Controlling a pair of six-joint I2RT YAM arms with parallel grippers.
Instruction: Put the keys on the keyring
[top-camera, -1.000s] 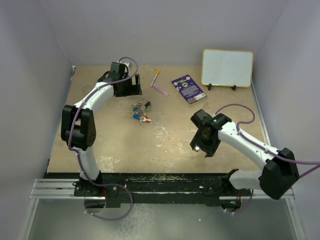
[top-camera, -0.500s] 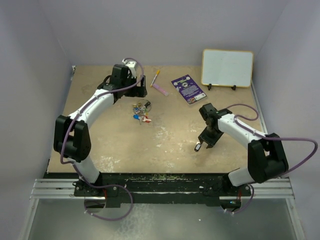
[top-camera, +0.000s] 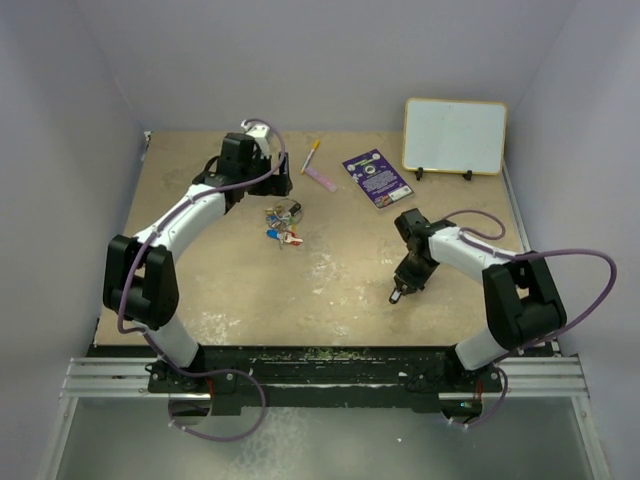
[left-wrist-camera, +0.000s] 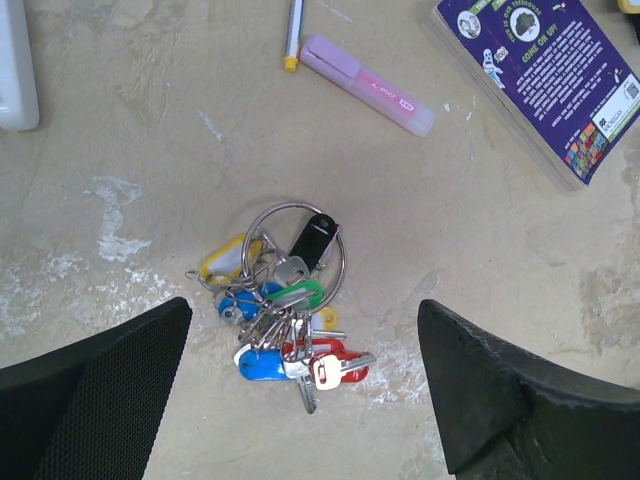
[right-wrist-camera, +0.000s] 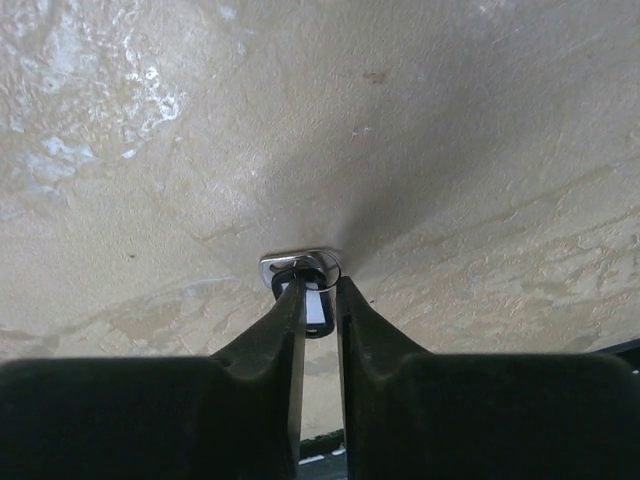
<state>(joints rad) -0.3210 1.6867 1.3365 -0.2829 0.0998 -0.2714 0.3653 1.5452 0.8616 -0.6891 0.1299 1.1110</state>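
Left claw (left-wrist-camera: 303, 320): spread to full width, holding nothing; hovers at a slant, behind the bunch and a little to its left, fingers well clear on both sides
Keyring (left-wrist-camera: 290, 205): flat on the table (top-camera: 230, 290), left of centre, near the pink highlighter (left-wrist-camera: 368, 85); well apart from the right arm
Keys (left-wrist-camera: 285, 335): heaped on the ring's near side, overlapping it and each other; cannot tell which are truly threaded
Loose key (right-wrist-camera: 300, 265): on bare table, right of centre, well apart from the ring
Right claw (right-wrist-camera: 320, 285): narrowed to a slit, pads against both sides of the loose key; tips down at the table surface
Risk, left: probably a clumsy descent into the heap; wide fingers likely to catch several tags at once or push the thin wire flat instead of lifting it
Risk, right: hold looks shallow, taken at the very fingertips; key may pivot or slip out on lifting, or scrape along the rough surface; a twisted key would meet the ring at a bad angle
Look, ring: thin silvery wire loop, springy by the look of it
Look, bunch: small metal blades with plastic tags in yellow (left-wrist-camera: 225, 262), green (left-wrist-camera: 297, 295), blue (left-wrist-camera: 262, 365) and red (left-wrist-camera: 330, 352); one black tag (left-wrist-camera: 313, 238) inside the loop
Look, loose key: silvery metal end beyond the fingertips, pale piece with dark rim between the pads; too small to tell more
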